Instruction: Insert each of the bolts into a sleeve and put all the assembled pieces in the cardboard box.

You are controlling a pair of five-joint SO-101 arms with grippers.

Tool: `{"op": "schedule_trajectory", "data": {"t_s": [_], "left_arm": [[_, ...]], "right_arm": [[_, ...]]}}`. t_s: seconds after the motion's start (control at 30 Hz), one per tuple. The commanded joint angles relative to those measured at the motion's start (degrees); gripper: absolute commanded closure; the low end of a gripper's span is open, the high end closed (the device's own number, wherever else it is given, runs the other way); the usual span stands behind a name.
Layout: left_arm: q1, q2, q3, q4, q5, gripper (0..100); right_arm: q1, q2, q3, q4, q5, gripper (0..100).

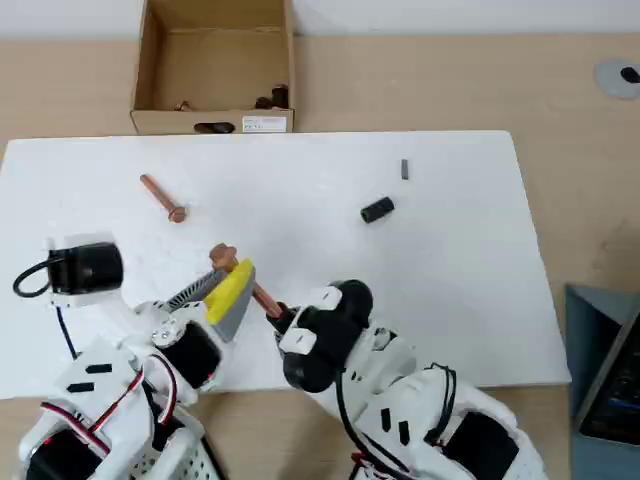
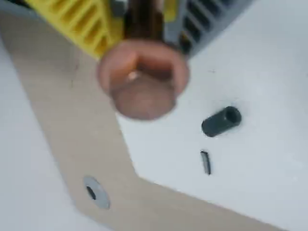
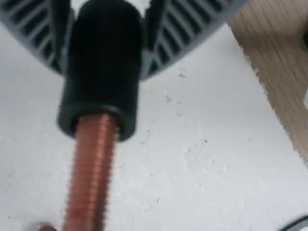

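Note:
My left gripper point(image 1: 232, 277), with one yellow and one grey finger, is shut on a copper bolt point(image 1: 243, 275) held just above the white mat. Its head point(image 2: 144, 79) faces the left wrist camera. My right gripper point(image 1: 283, 318) is shut on a black sleeve point(image 3: 103, 62), and the bolt's threaded shaft point(image 3: 91, 178) sits in the sleeve's mouth. A second copper bolt point(image 1: 162, 198) lies on the mat's left part. A loose black sleeve point(image 1: 377, 210) lies right of centre. The cardboard box point(image 1: 150, 70) stands at the back with a few dark and copper pieces point(image 1: 275, 98) inside.
A small dark pin point(image 1: 404, 169) lies on the white mat point(image 1: 470, 300) beyond the loose sleeve. A metal grommet point(image 1: 618, 76) sits in the wooden table at the far right. A dark object point(image 1: 605, 370) stands past the mat's right edge.

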Motion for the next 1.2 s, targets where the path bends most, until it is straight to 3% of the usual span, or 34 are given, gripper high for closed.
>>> {"op": "schedule_trajectory", "data": {"t_s": [0.0, 0.13, 0.4, 0.57, 0.77, 1.17], "left_arm": [[0.44, -0.22, -0.26, 0.62, -1.76, 100], [5.27, -0.31, -0.79, 5.19, -7.38, 100], [11.25, -0.31, -2.02, 11.60, -11.25, 100], [10.73, -0.22, -1.85, 14.33, -11.08, 98], [5.27, 0.04, -1.85, 17.93, -11.34, 81], [2.20, 0.04, -7.47, 18.81, -11.34, 80]], "right_arm": [[-0.75, -0.75, -1.63, -1.67, 0.44, 98.9], [-0.66, -0.57, -2.42, -1.32, 1.14, 98.9], [-0.57, -0.75, -2.33, -1.32, 2.81, 98.9], [-0.57, -0.75, -2.07, -1.32, 2.81, 98.9], [-0.57, -0.66, -1.98, -1.23, 2.81, 98.9], [-0.48, -0.84, -0.40, -0.44, 2.55, 98.9]]}}
